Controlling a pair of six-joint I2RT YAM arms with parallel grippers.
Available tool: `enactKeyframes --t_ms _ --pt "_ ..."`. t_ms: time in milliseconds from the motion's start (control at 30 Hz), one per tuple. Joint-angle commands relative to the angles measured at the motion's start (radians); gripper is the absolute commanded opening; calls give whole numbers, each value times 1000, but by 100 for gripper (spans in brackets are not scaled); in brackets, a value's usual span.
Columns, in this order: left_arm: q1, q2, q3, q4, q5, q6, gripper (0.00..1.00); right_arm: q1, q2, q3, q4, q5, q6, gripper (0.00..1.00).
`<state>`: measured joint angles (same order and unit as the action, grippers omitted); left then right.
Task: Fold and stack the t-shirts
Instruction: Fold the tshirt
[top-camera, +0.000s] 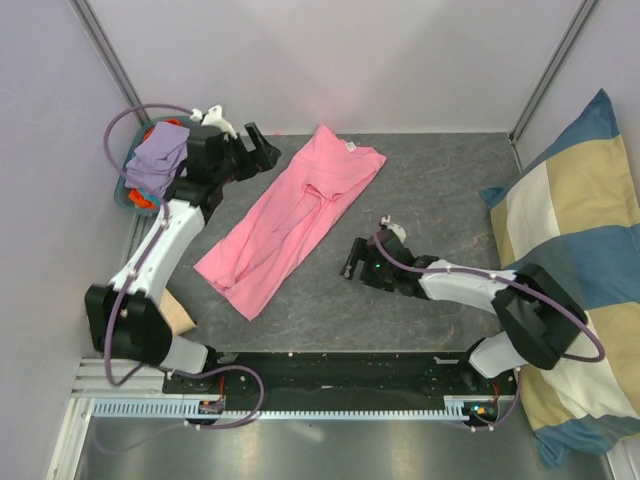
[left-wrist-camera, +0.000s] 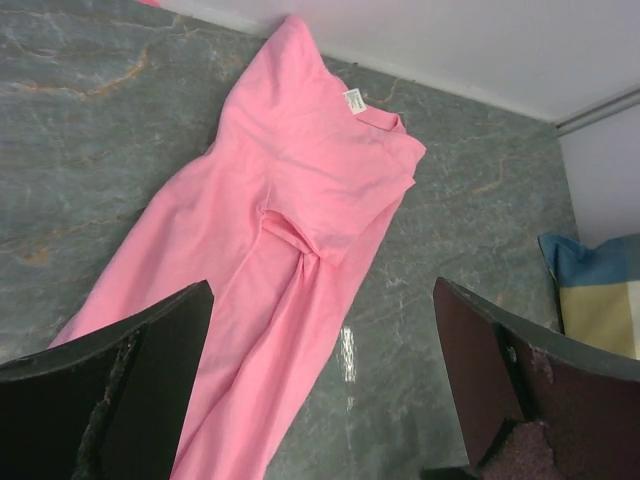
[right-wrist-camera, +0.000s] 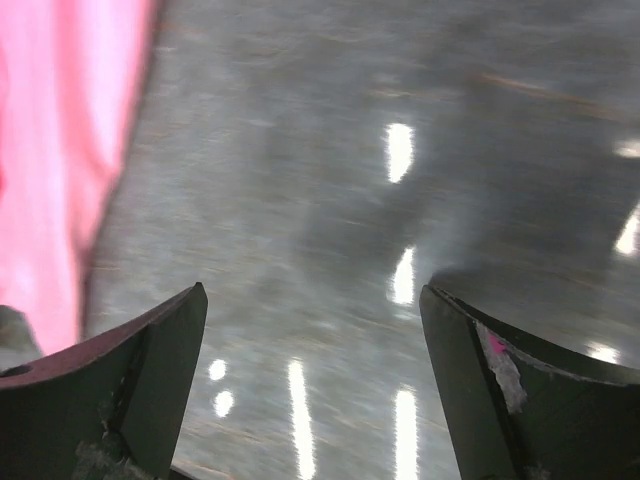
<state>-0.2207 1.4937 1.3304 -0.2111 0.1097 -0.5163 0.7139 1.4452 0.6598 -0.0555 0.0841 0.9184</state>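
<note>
A bright pink t-shirt (top-camera: 290, 215) lies on the grey table, folded lengthwise into a long strip running from back right to front left. Its white neck label (left-wrist-camera: 352, 101) shows near the far end in the left wrist view (left-wrist-camera: 290, 190). My left gripper (top-camera: 262, 145) is open and empty, above the table just left of the shirt's far end. My right gripper (top-camera: 352, 260) is open and empty, low over bare table right of the shirt; the pink edge (right-wrist-camera: 70, 170) shows at its left. A lavender t-shirt (top-camera: 160, 155) sits on top of a pile at the far left.
The pile sits in a teal basket (top-camera: 127, 192) with an orange piece (top-camera: 147, 200) showing, by the left wall. A large blue-and-cream checked cushion (top-camera: 575, 270) fills the right side. A tan block (top-camera: 180, 315) lies near the left arm's base.
</note>
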Motion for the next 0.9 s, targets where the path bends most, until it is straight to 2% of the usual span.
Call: enactKeyframes --t_ms 0,133,233,500,733,867 --pt "-5 -180 -146 -17 -45 73 100 114 163 130 184 40 108 96" --pt "-6 -369 -244 -63 -30 79 100 183 297 214 209 82 160 93" --pt "-6 -453 -272 -108 -34 94 100 206 389 274 227 85 195 86" --pt "-8 -515 -273 -185 -54 131 100 217 511 377 209 129 212 73" --pt "-6 -538 -299 -201 -44 127 100 216 592 471 174 166 198 56" --pt "-6 -555 -310 -217 -53 134 100 214 647 518 169 163 185 51"
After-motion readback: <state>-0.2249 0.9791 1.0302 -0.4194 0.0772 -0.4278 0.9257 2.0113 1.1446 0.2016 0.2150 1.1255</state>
